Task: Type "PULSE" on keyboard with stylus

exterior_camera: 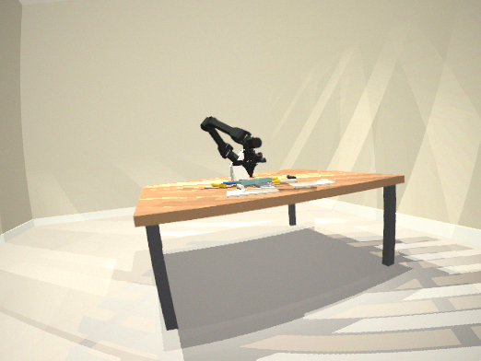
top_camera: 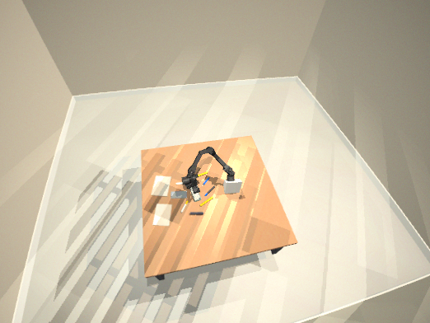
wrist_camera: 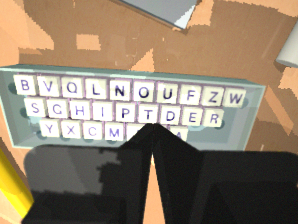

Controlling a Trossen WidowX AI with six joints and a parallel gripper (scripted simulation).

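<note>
My gripper [wrist_camera: 152,129] [top_camera: 193,190] [exterior_camera: 252,175] is shut, with nothing showing between its fingers. It points down, close over the pale keyboard [wrist_camera: 248,131] [top_camera: 197,196] [exterior_camera: 259,180]. In the wrist view the keys carry scrambled letters, and the fingertips sit at the near edge of the T key [wrist_camera: 148,116]. The P key [wrist_camera: 123,113] is just left of it, and the U key [wrist_camera: 166,93] and L key [wrist_camera: 94,90] are in the top row. Several pen-like sticks lie loose on the desk: a dark one [top_camera: 195,213], a white one [top_camera: 184,207] and a yellow one [top_camera: 207,200] [wrist_camera: 12,185].
A grey pad [top_camera: 178,194] [wrist_camera: 160,10] lies beside the keyboard. Two white sheets [top_camera: 161,185] [top_camera: 162,214] lie to the left. A white cylinder [wrist_camera: 289,52] lies at the right edge of the wrist view. Blue pens [top_camera: 210,190] lie near the arm's white base [top_camera: 232,186].
</note>
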